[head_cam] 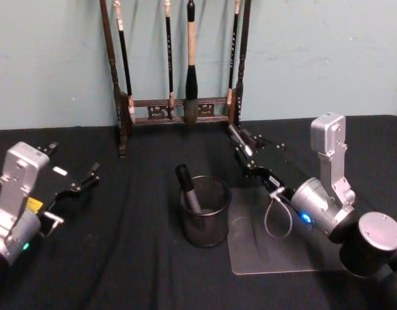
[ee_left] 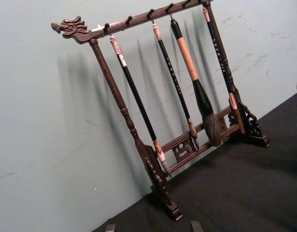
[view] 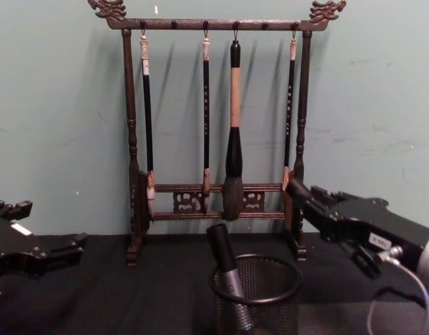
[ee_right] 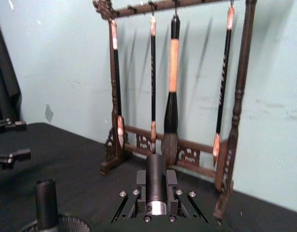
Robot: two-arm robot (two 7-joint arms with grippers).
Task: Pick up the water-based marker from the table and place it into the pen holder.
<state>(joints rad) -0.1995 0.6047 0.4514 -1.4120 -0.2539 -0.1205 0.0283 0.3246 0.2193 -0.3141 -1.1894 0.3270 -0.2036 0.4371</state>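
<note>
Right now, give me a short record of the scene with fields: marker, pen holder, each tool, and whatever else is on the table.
marker: water-based marker leans inside the pen holder, black cap up
pen holder: pen holder upright, mid-table
left tool: left tool open, holding nothing, at the table's left side
right tool: right tool right of the holder, near the brush rack's right foot
other: brush rack at the back with four hanging brushes; clear sheet right of the holder
status: marker already in holder
</note>
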